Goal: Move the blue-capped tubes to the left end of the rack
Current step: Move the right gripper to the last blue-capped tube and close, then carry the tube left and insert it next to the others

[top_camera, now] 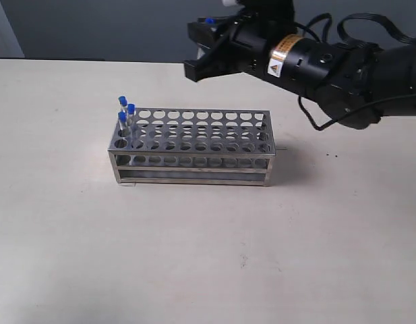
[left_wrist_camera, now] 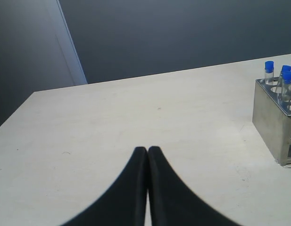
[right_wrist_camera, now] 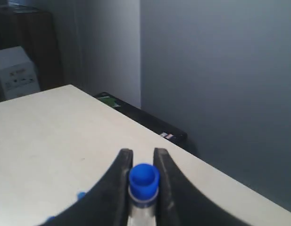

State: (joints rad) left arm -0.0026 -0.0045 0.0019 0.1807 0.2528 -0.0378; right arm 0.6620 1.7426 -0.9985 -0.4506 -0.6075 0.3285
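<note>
Three blue-capped tubes [top_camera: 123, 116] stand in the left end of the one rack [top_camera: 194, 143]; a fourth tube [right_wrist_camera: 144, 181] is held aloft.
The right end effector [right_wrist_camera: 143, 153] grips that tube below its cap, above the rack and clear of it. The rack sits on the bench [top_camera: 194, 256] with open surface on every side. The left end effector [left_wrist_camera: 147, 149], fingers pressed together, hangs over the bench well left of it.

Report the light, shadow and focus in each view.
Exterior view: soft even light, the rack sharp with only a faint shadow at its base. Left wrist view: the shut left pincer is a dark, featureless shape, the table bright. Right wrist view: the tube held in the right pincer looks slightly soft.
</note>
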